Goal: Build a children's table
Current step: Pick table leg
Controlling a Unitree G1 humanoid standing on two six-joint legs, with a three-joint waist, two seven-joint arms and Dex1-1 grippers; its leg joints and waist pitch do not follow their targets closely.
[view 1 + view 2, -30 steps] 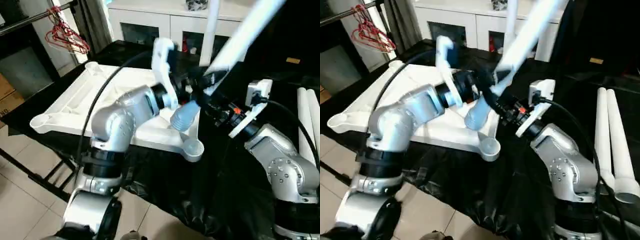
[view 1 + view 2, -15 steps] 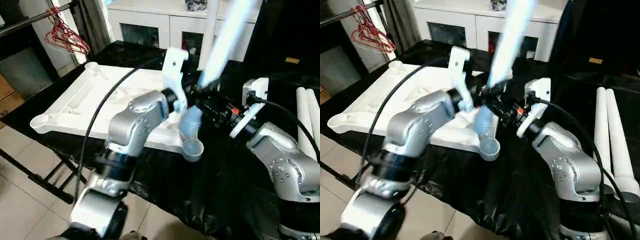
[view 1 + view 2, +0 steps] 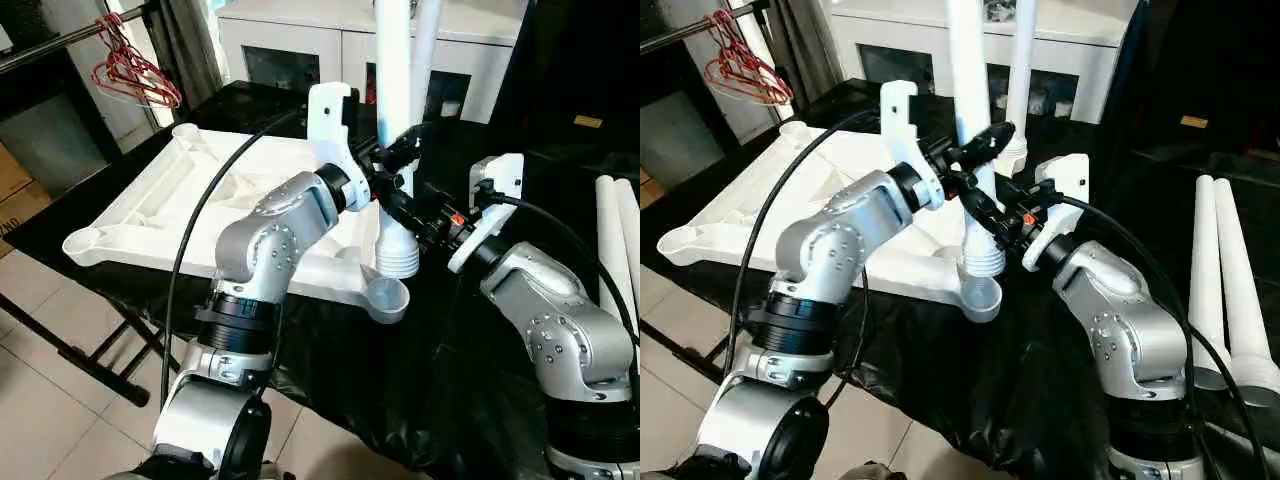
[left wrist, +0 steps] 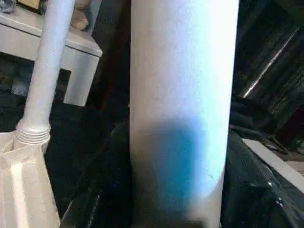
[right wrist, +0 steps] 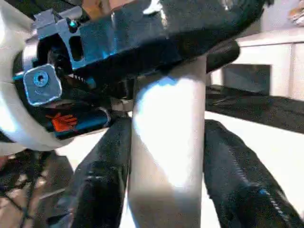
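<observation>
While the upturned table top [image 3: 190,215] lies ribbed side up on the black-draped tabletop [image 3: 330,370], a white leg [image 3: 393,110] stands upright just above the round corner socket [image 3: 386,297] nearest the robot, its flared ribbed end close over it. Both claws grasp this leg: the left claw [image 3: 392,160] higher up, the right claw [image 3: 402,212] just below. Another leg [image 3: 428,40] stands at the far corner, and two spare legs [image 3: 1225,290] lie side by side at the right.

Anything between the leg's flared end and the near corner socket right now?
Nothing: in the left eye view the leg stands upright, its flared end just above the open corner socket.
</observation>
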